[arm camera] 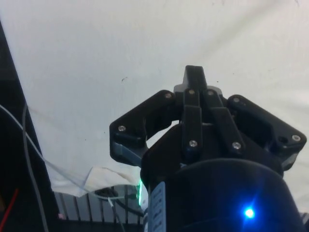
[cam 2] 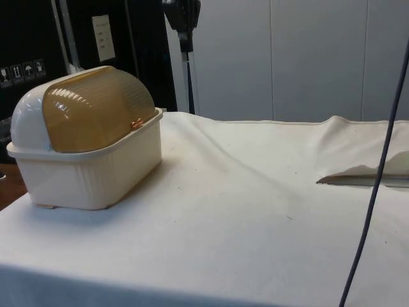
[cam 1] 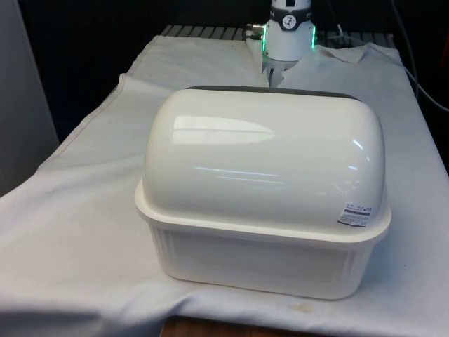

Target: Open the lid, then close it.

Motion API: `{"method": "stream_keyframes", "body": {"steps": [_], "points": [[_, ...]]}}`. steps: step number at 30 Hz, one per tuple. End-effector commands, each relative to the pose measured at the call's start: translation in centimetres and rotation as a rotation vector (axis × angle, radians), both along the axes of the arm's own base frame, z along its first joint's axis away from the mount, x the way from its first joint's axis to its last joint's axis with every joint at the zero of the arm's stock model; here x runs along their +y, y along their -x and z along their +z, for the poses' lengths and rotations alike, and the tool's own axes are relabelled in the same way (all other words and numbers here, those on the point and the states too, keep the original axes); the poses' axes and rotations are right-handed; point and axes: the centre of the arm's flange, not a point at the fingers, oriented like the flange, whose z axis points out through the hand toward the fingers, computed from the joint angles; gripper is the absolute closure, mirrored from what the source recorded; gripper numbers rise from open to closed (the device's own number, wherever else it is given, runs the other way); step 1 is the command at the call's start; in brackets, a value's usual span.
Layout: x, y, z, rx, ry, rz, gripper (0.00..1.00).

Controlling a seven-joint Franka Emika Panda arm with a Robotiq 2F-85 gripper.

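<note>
1. The bread box (cam 1: 263,203) stands nearest in the front view and takes up the centre of the frame. It turns its white domed back to that camera, with a small printed sticker (cam 1: 356,215) at its lower right corner.
2. In the side view the box stands at the left of the frame on the white-clothed worktop (cam 2: 255,217). Its ribbed amber lid (cam 2: 96,112) is rolled down shut. The lid's small handle (cam 2: 136,124) rests at the rim of the cream base.
3. The cloth lies in soft folds around the box. A dark cable (cam 2: 377,179) hangs across the right of the side view.
4. Beyond the box, at the top centre of the front view, the white arm (cam 1: 289,35) rises from the far end of the worktop.
5. In the wrist view the gripper (arm camera: 195,77) hangs over bare cloth, well apart from the box. Its black fingers (arm camera: 191,113) are pressed together with nothing between them.
</note>
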Motion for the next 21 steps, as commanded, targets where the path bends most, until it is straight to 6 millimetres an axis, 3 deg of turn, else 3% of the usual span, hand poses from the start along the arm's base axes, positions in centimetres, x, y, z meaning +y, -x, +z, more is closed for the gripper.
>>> {"method": "stream_keyframes", "body": {"steps": [1,21], "points": [[0.0,0.3,-0.1,-0.021,-0.008,-0.001,1.0],[0.2,4.2,-3.1,-0.129,-0.033,-0.008,1.0]]}}
